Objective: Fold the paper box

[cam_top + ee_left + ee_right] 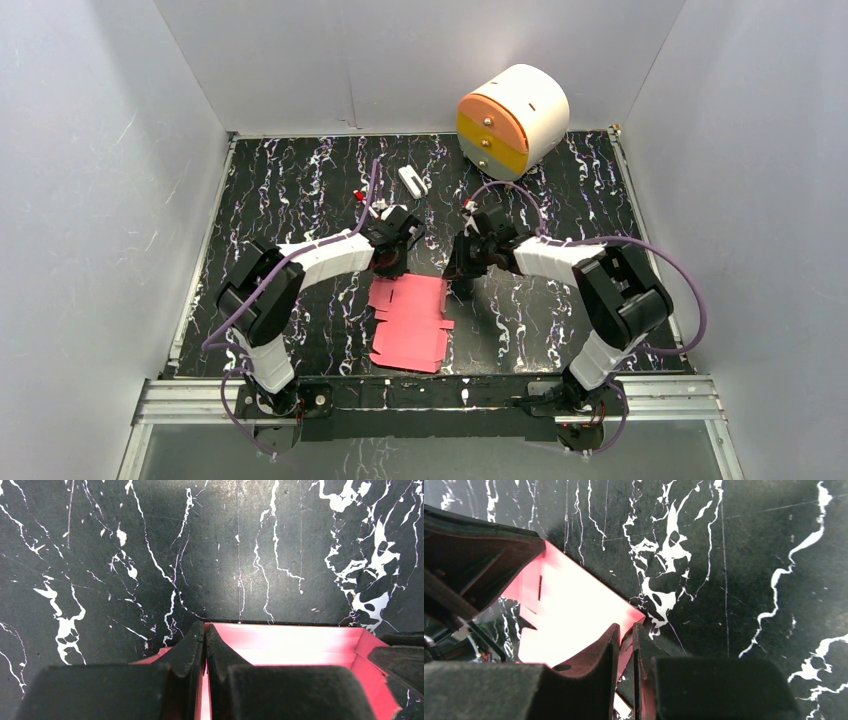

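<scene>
Top external view has the paper box (410, 322) lying as a flat pink-red cut-out sheet with flaps on the black, white-veined table (290, 190), close to the near edge and between the two arms. The left gripper (390, 262) is down at the sheet's far left corner and the right gripper (462, 282) at its far right corner, each touching the card. From the left wrist camera, that gripper's dark fingers (187, 650) are pressed almost together with a thin sliver of pink card between them, so it is pinching the sheet's edge; the far edge of the card runs straight off to the right of them. From the right wrist camera, the right gripper's fingers (596, 652) are likewise nearly closed, with the pointed corner of the sheet just beyond their tips. A round white drawer unit (512, 120) with orange and yellow fronts sits at the far right of the table, well apart from the card. A small white object (411, 181), too small to identify, lies just beyond the left gripper.
</scene>
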### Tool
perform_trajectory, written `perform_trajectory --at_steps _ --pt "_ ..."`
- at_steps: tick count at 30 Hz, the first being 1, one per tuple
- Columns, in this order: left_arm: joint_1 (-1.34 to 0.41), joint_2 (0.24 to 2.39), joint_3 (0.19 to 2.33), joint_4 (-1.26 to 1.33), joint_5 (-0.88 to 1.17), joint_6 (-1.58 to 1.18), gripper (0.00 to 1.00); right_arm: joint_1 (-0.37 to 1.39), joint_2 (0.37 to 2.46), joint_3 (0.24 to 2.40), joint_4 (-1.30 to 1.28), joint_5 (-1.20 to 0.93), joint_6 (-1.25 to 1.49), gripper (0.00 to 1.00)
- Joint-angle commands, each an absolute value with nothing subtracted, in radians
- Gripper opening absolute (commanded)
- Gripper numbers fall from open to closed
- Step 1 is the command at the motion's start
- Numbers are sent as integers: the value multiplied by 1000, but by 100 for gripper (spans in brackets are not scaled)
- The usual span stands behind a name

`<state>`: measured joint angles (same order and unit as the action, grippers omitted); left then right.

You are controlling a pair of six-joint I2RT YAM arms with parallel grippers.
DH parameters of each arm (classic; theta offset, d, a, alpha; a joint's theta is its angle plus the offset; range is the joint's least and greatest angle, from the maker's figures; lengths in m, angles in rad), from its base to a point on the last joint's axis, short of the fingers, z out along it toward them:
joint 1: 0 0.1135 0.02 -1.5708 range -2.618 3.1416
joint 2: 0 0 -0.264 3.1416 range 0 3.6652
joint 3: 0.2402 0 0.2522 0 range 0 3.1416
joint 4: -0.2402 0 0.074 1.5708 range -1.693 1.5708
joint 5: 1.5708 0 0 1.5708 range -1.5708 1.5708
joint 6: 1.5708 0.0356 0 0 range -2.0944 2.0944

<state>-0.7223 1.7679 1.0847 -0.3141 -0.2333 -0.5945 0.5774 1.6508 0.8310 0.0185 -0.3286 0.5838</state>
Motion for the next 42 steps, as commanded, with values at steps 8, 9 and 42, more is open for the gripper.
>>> perform_trajectory --at_steps 8,9,42 --pt "-729 1696 1072 -285 -229 -623 0 685 1758 1090 -216 -119 472 21" --pt "-729 1696 1074 -285 -229 -623 0 689 1765 1107 -230 -107 463 21" --pt "-567 1323 858 -310 -39 -671 61 696 1569 1066 -234 -30 281 54"
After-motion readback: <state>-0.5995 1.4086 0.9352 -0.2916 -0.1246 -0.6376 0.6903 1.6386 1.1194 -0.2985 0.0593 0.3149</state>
